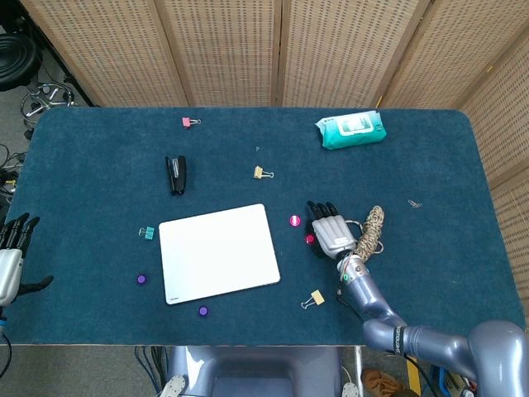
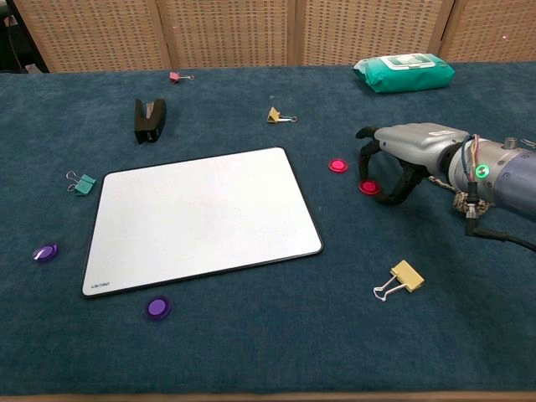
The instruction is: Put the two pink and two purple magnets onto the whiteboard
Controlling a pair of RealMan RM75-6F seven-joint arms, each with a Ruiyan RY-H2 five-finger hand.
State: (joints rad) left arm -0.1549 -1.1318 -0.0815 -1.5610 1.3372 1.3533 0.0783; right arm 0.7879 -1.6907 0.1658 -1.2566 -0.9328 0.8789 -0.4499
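Observation:
The whiteboard (image 1: 219, 252) (image 2: 201, 218) lies flat at mid-table with nothing on it. One pink magnet (image 1: 295, 221) (image 2: 337, 165) sits just right of it. A second pink magnet (image 1: 310, 239) (image 2: 368, 187) lies on the cloth under my right hand (image 1: 331, 233) (image 2: 400, 155). That hand arches over it, with the thumb and fingertips down on either side and not visibly pinching it. Two purple magnets (image 1: 141, 279) (image 1: 202, 311) (image 2: 44, 251) (image 2: 157, 307) lie left of and below the board. My left hand (image 1: 10, 265) hangs off the table's left edge, fingers spread and holding nothing.
A black stapler (image 1: 176, 174) and a wipes pack (image 1: 350, 131) lie at the back. Binder clips are scattered about: pink (image 1: 191, 121), yellow (image 1: 263, 173), teal (image 1: 147, 232) and tan (image 1: 312, 299). A coiled rope (image 1: 373, 230) lies beside my right wrist.

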